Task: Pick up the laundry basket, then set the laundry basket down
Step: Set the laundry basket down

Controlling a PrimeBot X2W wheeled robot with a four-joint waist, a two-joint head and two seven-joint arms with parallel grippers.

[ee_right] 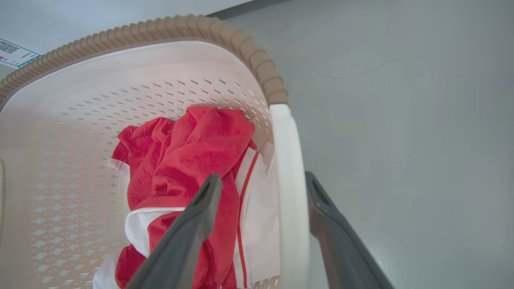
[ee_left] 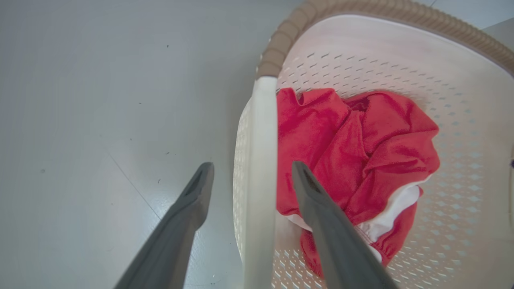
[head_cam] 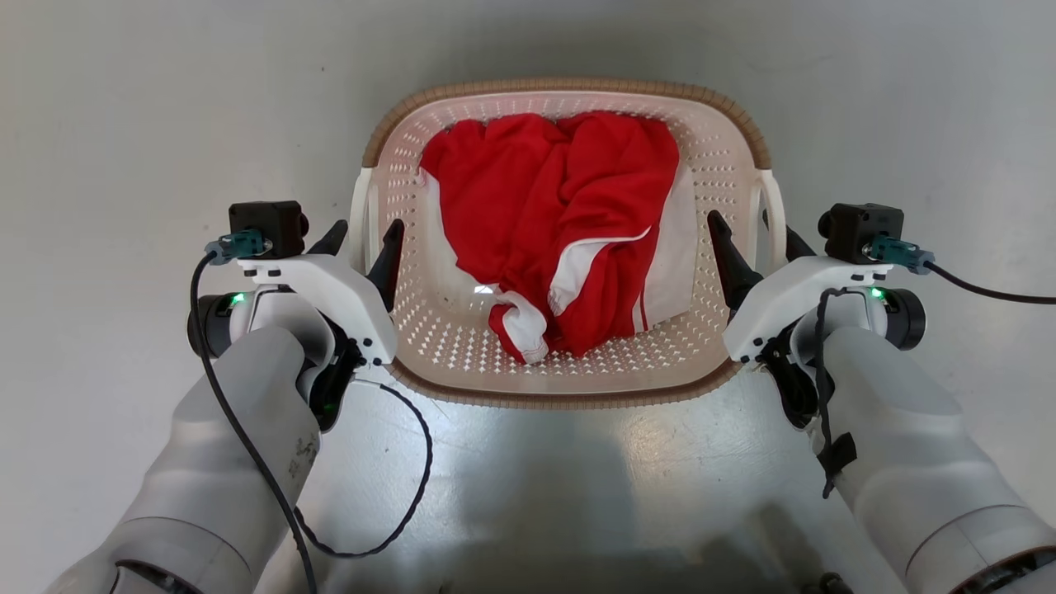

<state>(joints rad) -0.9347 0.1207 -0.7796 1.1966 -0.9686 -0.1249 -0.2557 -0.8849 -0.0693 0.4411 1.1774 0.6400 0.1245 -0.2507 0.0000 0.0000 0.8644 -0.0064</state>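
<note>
The laundry basket rests on the glossy pale grey floor (head_cam: pixel 124 124). It is straight ahead between the arms, with a crumpled red-and-white garment (head_cam: pixel 561 214) covering much of its perforated bottom. The left gripper (head_cam: pixel 367 227) and right gripper (head_cam: pixel 747 227) each stand spread astride a white side handle (ee_left: pixel 261 132) — one finger inside the wall, one outside, not clamped. A label (ee_right: pixel 12 52) is cut off at the right wrist view's edge, its print unreadable.
</note>
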